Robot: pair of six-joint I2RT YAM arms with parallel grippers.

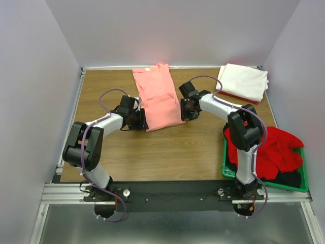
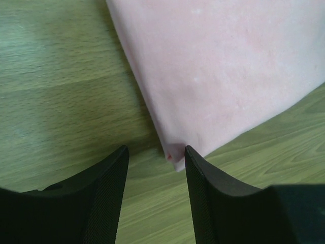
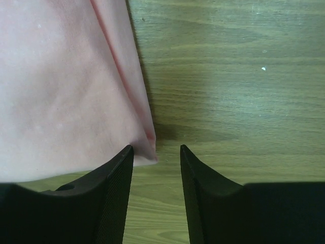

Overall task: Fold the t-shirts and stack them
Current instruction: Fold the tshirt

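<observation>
The salmon-pink shirt point(image 1: 157, 99) is seen mid-tabletop point(image 1: 177, 152), narrowed to a long strip and only part-folded. The left hand point(image 2: 156, 155) and right hand point(image 3: 156, 152) are both released, jaws spread at its two near corners. One white shirt point(image 1: 244, 81) is stacked on a red edge point(image 1: 238, 96) back right, judged done, while one red shirt point(image 1: 277, 150) and one dark piece point(image 1: 292, 178) are left crumpled in the green crate point(image 1: 227, 170).

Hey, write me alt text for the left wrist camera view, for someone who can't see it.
A salmon-pink cloth t-shirt lies on a wood-grain table, its near corner pointing into the gap between the two black fingers of the left gripper, which stand open.
</observation>
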